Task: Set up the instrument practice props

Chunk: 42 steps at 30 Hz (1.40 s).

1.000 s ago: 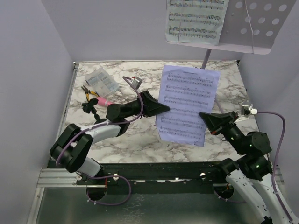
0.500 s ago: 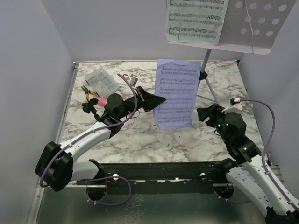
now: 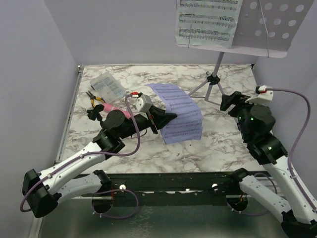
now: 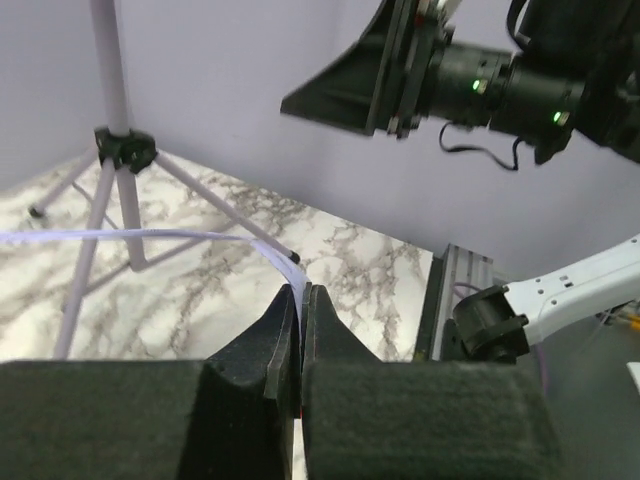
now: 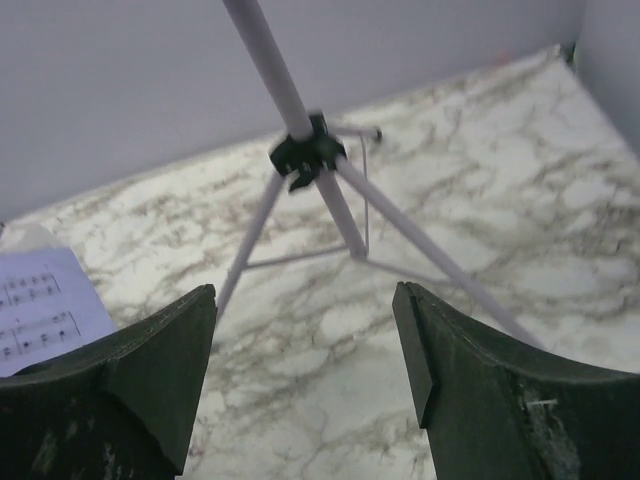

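Left pincer [image 3: 170,117] is pressed together on the left edge of the sheet-music page [image 3: 182,111], which sags rightward well above the tabletop [image 3: 223,146]. The right pincer [image 3: 229,101], spread and seemingly empty, sits nearer the lavender stand desk [image 3: 262,29].

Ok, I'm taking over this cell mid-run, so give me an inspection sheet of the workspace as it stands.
Surface: marbled table, no damage seen.
Job's things: lavender stand desk on tripod, carrying a mounted sheet; loose sheet curled above the table; pink microphone lying by the black mic stand.
Clutter: clear box and orange-handled pliers, far left.
Grippers: left gripper shut on loose sheet; right gripper open, empty, facing the tripod.
Cables: purple cable looped at each wrist.
Surroundings: plain lavender walls.
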Tool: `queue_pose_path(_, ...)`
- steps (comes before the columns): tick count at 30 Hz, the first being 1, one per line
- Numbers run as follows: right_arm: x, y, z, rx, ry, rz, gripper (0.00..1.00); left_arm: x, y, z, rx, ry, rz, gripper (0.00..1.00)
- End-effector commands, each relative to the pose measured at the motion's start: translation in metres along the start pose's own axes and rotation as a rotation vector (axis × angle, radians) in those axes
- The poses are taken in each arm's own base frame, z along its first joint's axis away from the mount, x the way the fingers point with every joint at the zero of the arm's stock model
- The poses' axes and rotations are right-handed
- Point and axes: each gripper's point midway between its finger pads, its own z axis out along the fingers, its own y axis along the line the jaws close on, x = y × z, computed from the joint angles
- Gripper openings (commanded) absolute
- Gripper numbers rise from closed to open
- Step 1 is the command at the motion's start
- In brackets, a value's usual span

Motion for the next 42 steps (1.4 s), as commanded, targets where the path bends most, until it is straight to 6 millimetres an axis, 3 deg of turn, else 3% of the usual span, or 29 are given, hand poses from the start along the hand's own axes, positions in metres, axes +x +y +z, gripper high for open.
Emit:
queue_pose_path(1,-0.096,0.01,-0.025,-0.044,-0.223,-0.114,0.8,-0.046,-0.022,-0.001,0.069,-0.018,0.221,0.0)
queue_pose_path(4,-0.152,0.029,-0.037,-0.096,-0.328,-0.164,0.8,-0.087,-0.059,0.007,0.233,-0.029,0.267,0.0)
queue_pose_path(6,-0.173,0.046,-0.039,-0.148,-0.339,-0.177,0.74,-0.115,-0.088,0.01,0.353,-0.048,0.269,0.0)
queue_pose_path(8,-0.174,0.072,-0.039,-0.266,-0.292,-0.168,0.75,-0.129,-0.104,0.01,0.417,-0.068,0.275,0.0)
queue_pose_path(10,-0.159,0.098,-0.042,-0.4,-0.205,-0.129,0.76,-0.131,-0.099,0.012,0.381,-0.077,0.278,0.0)
queue_pose_path(12,-0.132,0.115,-0.047,-0.512,-0.12,-0.045,0.8,-0.12,-0.077,0.014,0.268,-0.073,0.278,0.0)
queue_pose_path(16,-0.066,0.134,-0.058,-0.691,0.039,0.132,0.94,-0.07,-0.042,0.004,0.12,0.015,0.252,0.0)
queue_pose_path(20,-0.01,0.148,-0.076,-0.853,0.191,0.313,1.0,-0.05,-0.044,-0.02,0.118,0.05,0.244,0.0)
queue_pose_path(23,0.012,0.163,-0.096,-1.038,0.262,0.436,1.0,-0.054,-0.053,-0.035,0.135,0.025,0.231,0.0)
queue_pose_path(29,0.022,0.176,-0.128,-1.331,0.286,0.589,1.0,-0.051,-0.077,-0.047,0.243,0.039,0.156,0.0)
queue_pose_path(38,0.003,0.177,-0.139,-1.375,0.274,0.655,1.0,-0.035,-0.098,-0.054,0.377,0.076,0.085,0.0)
queue_pose_path(42,0.003,0.174,-0.143,-1.372,0.298,0.697,1.0,-0.034,-0.104,-0.058,0.406,0.076,0.066,0.0)
